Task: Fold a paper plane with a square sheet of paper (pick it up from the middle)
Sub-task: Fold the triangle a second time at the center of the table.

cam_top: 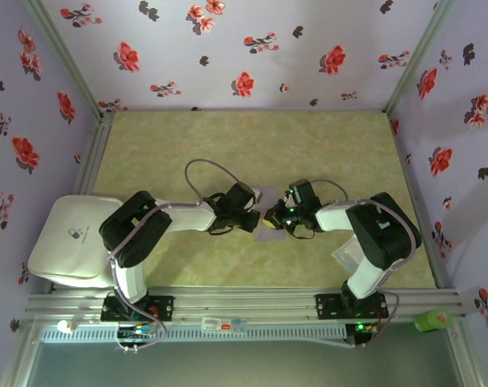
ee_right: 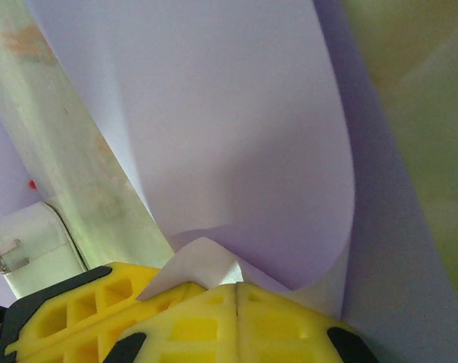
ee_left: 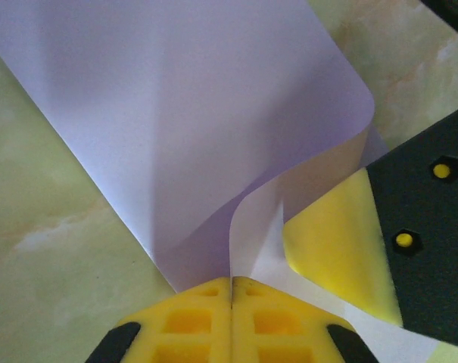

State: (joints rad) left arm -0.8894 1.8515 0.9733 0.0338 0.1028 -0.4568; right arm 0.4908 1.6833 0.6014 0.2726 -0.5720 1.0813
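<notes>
We see a white case (cam_top: 72,239) at the desk's (cam_top: 252,141) left edge. Green object (cam_top: 434,320) on the near-right rail (cam_top: 252,304), floral walls (cam_top: 252,48) around.

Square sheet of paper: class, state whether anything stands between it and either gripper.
Nothing visible does. The left gripper and the right gripper are each shut directly on the square sheet of paper, pinching its edge.

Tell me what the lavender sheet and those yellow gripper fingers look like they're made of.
The square sheet of paper looks like thin matte paper: it curls smoothly without creasing. The left gripper's yellow fingers look like moulded matte plastic or firm rubber, with a grid of recesses; which one I cannot tell.
</notes>
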